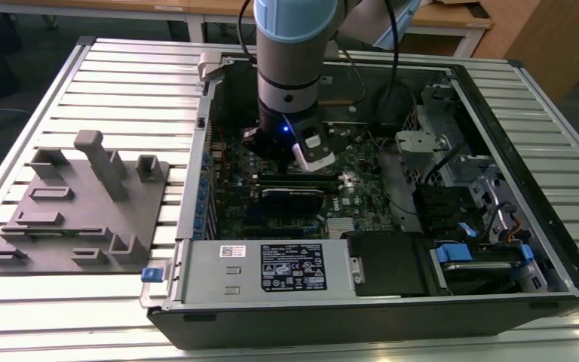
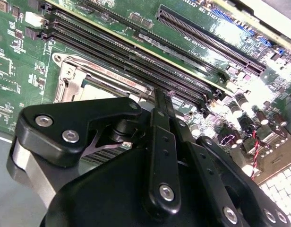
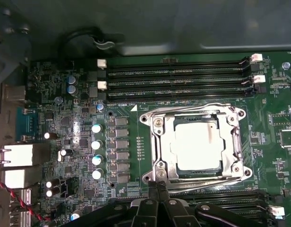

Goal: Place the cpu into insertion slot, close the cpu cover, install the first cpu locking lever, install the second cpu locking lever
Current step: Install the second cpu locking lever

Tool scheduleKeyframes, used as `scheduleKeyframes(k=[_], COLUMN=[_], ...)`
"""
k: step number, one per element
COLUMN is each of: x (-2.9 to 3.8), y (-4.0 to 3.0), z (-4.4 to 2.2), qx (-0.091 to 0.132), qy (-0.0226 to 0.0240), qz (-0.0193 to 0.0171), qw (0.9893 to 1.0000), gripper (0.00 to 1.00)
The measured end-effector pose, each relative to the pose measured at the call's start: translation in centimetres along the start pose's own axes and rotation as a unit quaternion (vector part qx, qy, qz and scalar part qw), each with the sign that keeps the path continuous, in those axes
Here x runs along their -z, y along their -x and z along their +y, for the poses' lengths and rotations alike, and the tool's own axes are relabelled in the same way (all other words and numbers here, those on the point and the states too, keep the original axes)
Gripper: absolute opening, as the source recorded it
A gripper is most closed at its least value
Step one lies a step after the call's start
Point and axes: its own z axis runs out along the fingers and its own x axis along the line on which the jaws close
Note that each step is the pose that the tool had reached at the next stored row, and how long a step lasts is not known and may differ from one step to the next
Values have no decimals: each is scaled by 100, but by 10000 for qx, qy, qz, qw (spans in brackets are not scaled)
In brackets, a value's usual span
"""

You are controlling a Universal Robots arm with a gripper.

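Pincer [image 3: 157, 189] fingers pressed together at the cpu cover [image 3: 233, 142] edge, cpu [image 3: 196, 145] seated beneath.

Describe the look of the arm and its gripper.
The arm is a light blue-grey cylinder with a silver band and a black wrist lit by a small blue light; a black cable runs beside it. The gripper is matte black, with silver screw heads on its linkage bars.
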Motion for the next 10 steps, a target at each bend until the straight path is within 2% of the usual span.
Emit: scheduleKeyframes(k=[10], x=[-35], y=[-19], z=[-8], qx=[0], qy=[23], qz=[2], qw=[10000], gripper=[10])
